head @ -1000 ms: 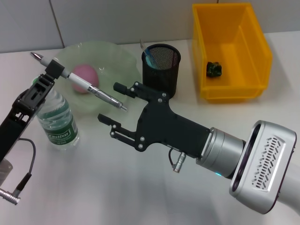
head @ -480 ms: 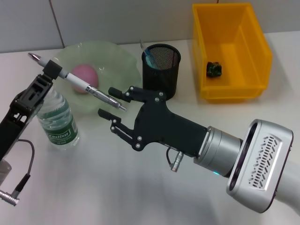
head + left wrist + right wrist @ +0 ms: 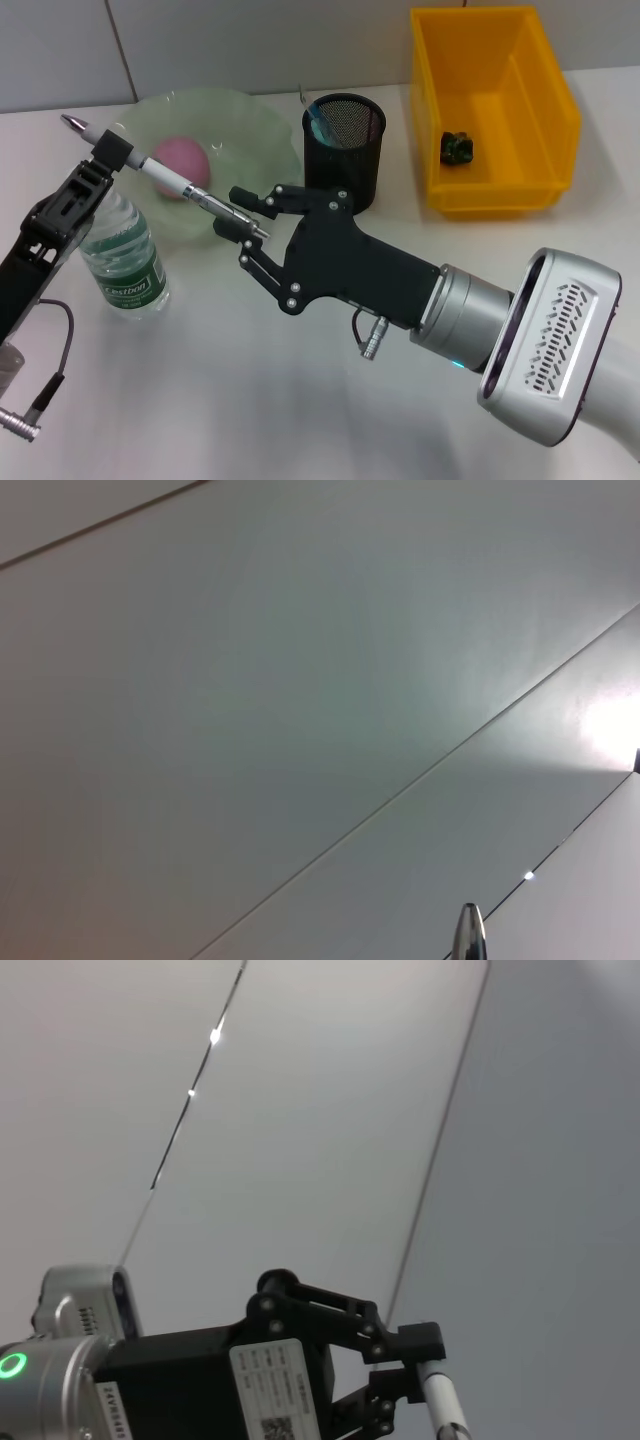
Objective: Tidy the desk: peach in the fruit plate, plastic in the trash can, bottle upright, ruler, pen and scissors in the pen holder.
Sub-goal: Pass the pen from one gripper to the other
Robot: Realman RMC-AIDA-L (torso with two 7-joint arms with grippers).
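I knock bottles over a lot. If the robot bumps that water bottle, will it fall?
Probably easily. The water bottle stands upright, tall and narrow, so a bump near its top could tip it. It looks like clear thin plastic, so likely light. Being round, it would probably roll once down.

left gripper (image 3: 112,152) is raised at the left, clamped on the pen (image 3: 165,176). right gripper (image 3: 243,211) reaches across, fingers closing on the pen's clicker end.
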